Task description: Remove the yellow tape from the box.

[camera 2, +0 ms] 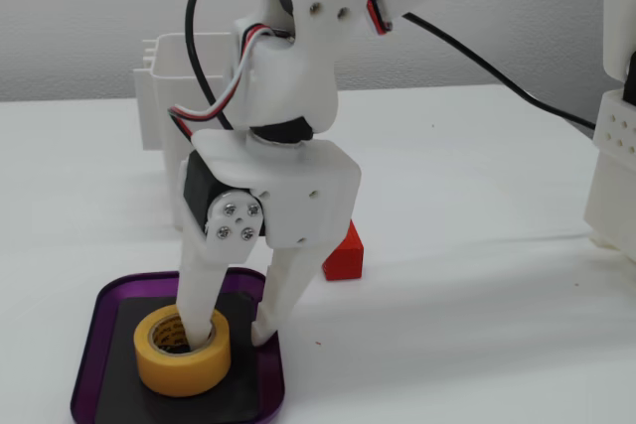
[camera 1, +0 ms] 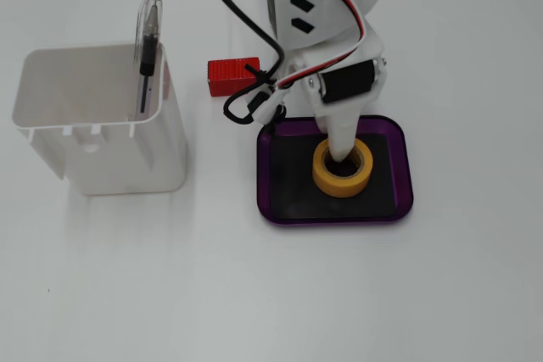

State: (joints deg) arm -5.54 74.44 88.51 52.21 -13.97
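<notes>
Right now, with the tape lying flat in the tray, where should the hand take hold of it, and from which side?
Pinch the tape's wall from above, one finger in the hole and one outside. It lies flat in the tray with the hole facing up, so the ring wall is the graspable part. The hand already straddles it that way, not yet closed.

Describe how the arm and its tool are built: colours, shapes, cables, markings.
The arm is made of white plastic shells with black motor blocks set into them. A round plate on the wrist carries four silver screws. The tool has two long, tapering white fingers. A thick black cable loops beside the arm, with a thin red, white and black wire bundle. In a fixed view, two black angled marks sit on the upper shell.
</notes>
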